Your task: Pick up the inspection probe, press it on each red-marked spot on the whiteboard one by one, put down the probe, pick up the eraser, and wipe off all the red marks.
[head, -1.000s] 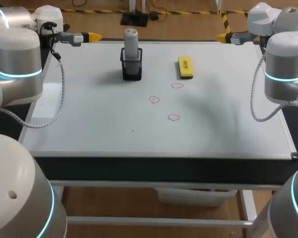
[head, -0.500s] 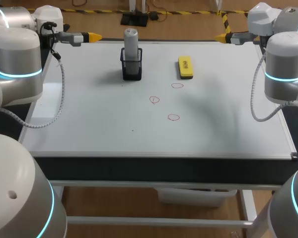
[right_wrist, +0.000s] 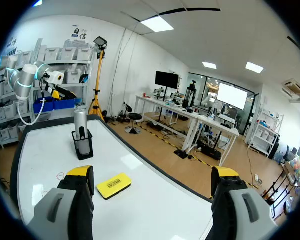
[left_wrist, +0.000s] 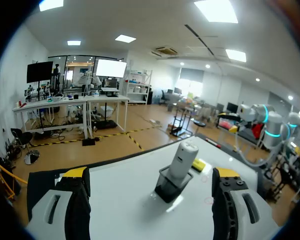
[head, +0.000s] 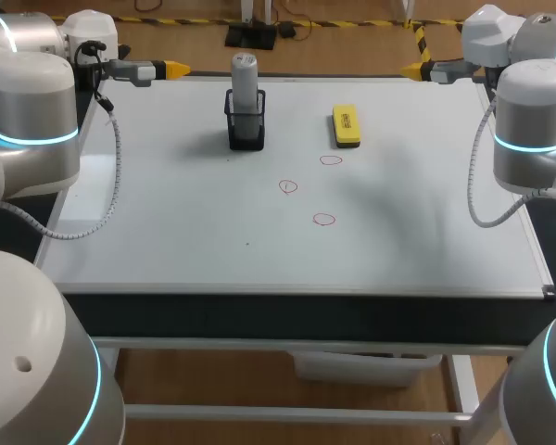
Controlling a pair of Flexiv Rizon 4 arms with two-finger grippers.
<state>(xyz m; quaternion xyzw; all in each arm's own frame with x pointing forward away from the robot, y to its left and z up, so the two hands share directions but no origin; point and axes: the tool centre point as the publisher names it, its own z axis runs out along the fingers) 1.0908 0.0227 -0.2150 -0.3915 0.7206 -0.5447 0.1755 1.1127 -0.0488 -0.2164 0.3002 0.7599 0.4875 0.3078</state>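
Presently our left jaws and right jaws stand wide apart, empty, at far corners of the desk (head: 167,232); the probe (head: 245,79) sits upright in its holder (head: 246,128).

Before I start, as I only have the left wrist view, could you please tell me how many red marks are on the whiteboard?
Observer: Three red marks, small circles near the middle of the whiteboard.
Operator: Does the eraser touch any?
Observer: No, the eraser lies apart, beyond the farthest one.
Operator: And the right gripper?
Observer: The right gripper has its fingers open, holding nothing.
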